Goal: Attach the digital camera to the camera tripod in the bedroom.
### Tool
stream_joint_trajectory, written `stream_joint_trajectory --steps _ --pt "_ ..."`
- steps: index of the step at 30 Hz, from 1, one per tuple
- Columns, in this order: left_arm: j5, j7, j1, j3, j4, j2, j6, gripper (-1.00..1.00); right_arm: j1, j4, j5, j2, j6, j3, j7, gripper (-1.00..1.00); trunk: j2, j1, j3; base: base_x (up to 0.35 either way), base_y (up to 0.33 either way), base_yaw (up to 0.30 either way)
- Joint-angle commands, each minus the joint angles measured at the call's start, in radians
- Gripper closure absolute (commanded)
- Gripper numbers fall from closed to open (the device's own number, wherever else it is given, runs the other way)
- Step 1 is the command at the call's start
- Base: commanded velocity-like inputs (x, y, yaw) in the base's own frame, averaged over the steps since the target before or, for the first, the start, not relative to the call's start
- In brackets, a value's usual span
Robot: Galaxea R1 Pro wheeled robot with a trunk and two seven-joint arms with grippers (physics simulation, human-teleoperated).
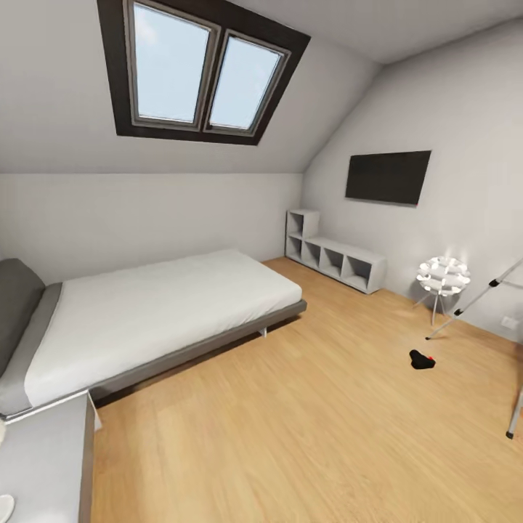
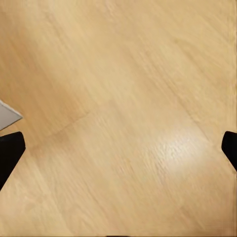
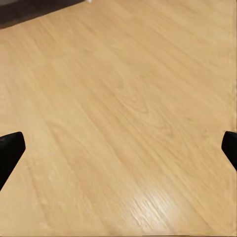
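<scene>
The task looks barely begun, judged from how things lie: the digital camera [image 1: 421,359] sits on the light wood floor [image 1: 290,436] toward the right, apart from the camera tripod [image 1: 483,298], so picking it up and mounting it are both left to do; going from the left, a grey surface [image 1: 43,457] stands at the near left corner, with the low grey bed [image 1: 152,312] behind it running along the far wall under the dark-framed skylight [image 1: 196,69]; further right, white cubby shelves [image 1: 330,258] line the far right wall beneath a dark wall screen [image 1: 387,176]; then comes a small white spiky lamp [image 1: 443,276] on thin legs, standing just beside the tripod's silver legs, which cross in from the right edge; only 2 or 3 leg sections of the tripod show, and its head is out of frame, so where the camera must go cannot be seen; the camera lies near those legs, between the lamp and the nearest foot at the right edge; the open floor between the robot and the camera holds nothing in the way, though the lamp and the spread legs crowd the far side of it; in the wrist views the left gripper [image 2: 118,148] and the right gripper [image 3: 118,148] each show 2 dark fingertips spread wide over bare floor, released and carrying nothing.
</scene>
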State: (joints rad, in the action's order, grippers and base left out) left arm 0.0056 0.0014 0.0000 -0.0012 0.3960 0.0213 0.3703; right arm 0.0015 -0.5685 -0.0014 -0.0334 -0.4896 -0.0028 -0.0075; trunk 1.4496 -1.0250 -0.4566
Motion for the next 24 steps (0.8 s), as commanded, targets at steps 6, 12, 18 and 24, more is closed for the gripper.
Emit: stream_joint_trajectory --steps 6,12,18,24 --pt "0.001 0.0 0.0 0.001 0.001 0.0 0.002 -1.0 0.0 -0.001 0.0 0.0 -0.001 0.0 0.0 -1.0 0.0 0.0 -0.001 0.035 -0.304 -0.3" --pt "0.001 0.0 0.0 0.003 0.001 0.0 0.002 -1.0 0.0 -0.001 0.0 0.0 -0.001 0.0 0.0 -1.0 0.0 0.0 -0.001 0.207 -0.255 -0.3" --pt "0.001 0.0 0.0 0.003 0.001 0.0 0.002 -1.0 0.0 -0.001 0.0 0.0 -0.001 0.0 0.0 -1.0 0.0 0.0 -0.001 0.291 -0.175 -0.3" --pt "0.001 0.0 0.0 0.003 0.001 0.0 0.002 -1.0 0.0 -0.001 0.0 0.0 -0.001 0.0 -0.001 -1.0 0.0 0.0 -0.001 0.337 -0.029 -0.3"
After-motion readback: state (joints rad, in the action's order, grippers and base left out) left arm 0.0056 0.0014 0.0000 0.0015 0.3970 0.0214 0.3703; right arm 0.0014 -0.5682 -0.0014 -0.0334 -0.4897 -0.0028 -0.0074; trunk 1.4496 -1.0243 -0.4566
